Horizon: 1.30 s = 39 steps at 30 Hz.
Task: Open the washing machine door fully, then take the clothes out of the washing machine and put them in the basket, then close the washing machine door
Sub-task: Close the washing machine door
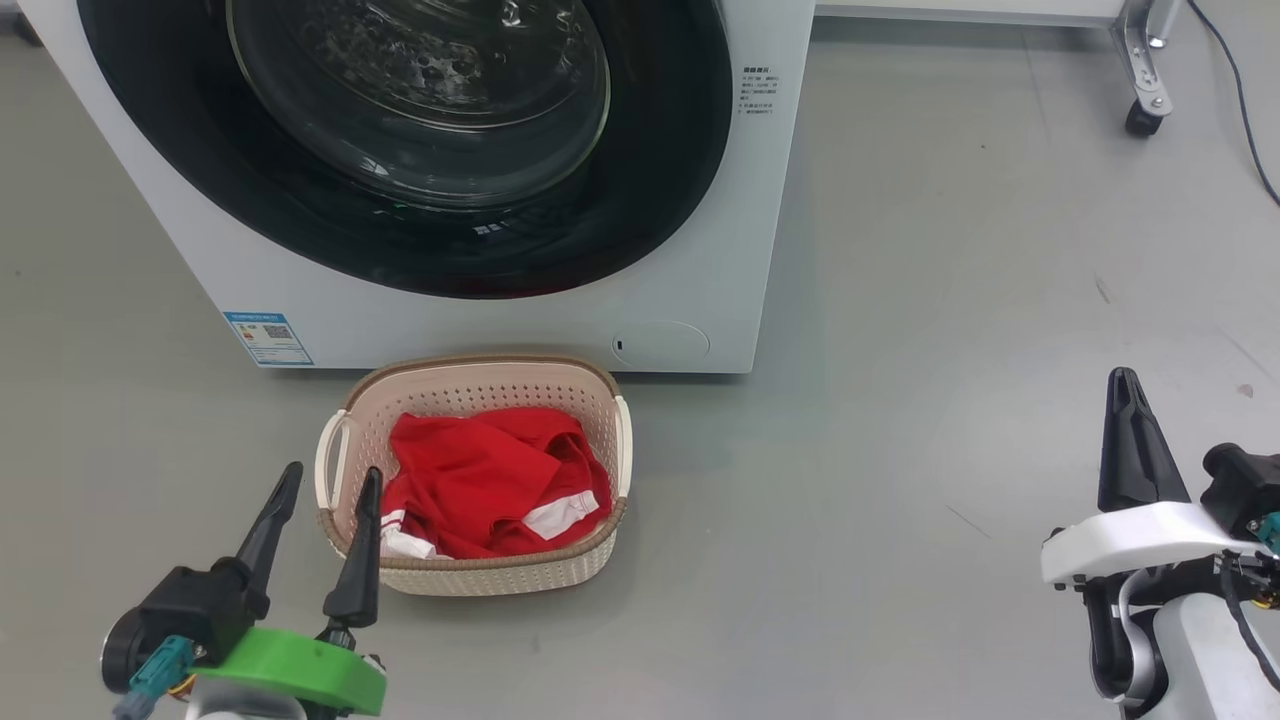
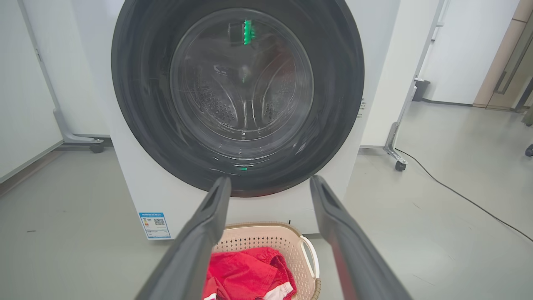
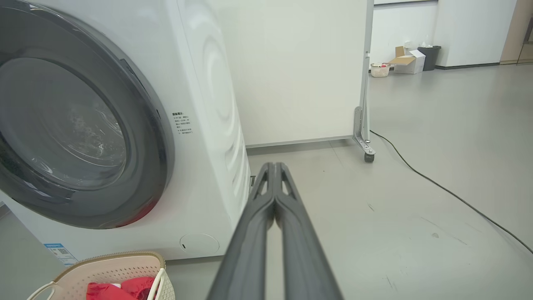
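Observation:
The white washing machine [image 1: 700, 250] stands ahead with its round black door [image 1: 420, 130] shut flat against the front; through the glass [image 2: 241, 79] I see the steel drum. In front of it on the floor sits the cream basket [image 1: 480, 385] holding the red clothes [image 1: 480, 480] with white cuffs. My left gripper [image 1: 330, 480] hovers open and empty at the basket's left handle. My right gripper [image 1: 1125, 380] is shut on nothing, low at the right, well clear of the machine. The right wrist view has the door [image 3: 66, 125] at left and the basket [image 3: 108, 268] below.
A wheeled partition leg [image 1: 1145, 70] stands at the back right, and a black cable [image 1: 1240, 110] runs along the floor there. Boxes and a bin [image 3: 410, 60] sit far off by the wall. Grey floor lies open to the machine's right.

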### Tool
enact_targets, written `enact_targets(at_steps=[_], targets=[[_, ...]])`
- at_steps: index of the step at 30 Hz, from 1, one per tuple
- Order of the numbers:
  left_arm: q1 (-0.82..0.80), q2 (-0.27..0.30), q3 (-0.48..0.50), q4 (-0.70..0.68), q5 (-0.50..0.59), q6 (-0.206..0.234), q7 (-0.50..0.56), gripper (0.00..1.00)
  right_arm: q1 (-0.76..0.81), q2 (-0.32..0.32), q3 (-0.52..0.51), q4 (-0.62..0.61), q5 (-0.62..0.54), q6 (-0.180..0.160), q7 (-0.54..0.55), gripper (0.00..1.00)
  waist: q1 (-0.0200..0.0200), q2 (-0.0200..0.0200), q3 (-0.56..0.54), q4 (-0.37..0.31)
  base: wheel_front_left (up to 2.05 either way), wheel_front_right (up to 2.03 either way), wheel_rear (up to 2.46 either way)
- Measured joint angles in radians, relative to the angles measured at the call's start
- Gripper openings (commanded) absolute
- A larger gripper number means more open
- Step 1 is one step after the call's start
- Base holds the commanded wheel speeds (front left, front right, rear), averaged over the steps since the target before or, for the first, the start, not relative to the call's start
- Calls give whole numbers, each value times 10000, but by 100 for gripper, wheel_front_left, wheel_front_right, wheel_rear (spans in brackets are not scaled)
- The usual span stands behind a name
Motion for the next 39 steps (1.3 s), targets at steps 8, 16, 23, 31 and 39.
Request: enact_targets(at_steps=[8,16,23,31,39], targets=[[107,-138,309,-17,0,0,0,100,403,92,-2,-443,-199,23,0,100,0,0,-45,-92,0,0,0],[128,-184,399,10,79,0,0,100,717,199,-19,-729,-374,100,0,100,0,0,-84,-89,0,0,0],[139,-282,451,79,123,0,2,100,840,278,-107,-895,-464,128,0,100,0,0,-132,-66,0,0,0],[191,-316,593,215,153,0,2,100,1021,345,-138,-1009,-550,190,0,100,0,0,-158,-56,0,0,0],[303,-385,433,410,69,-2,2,100,1154,372,-173,-1076,-639,240,0,100,0,0,-158,-50,0,0,0]])
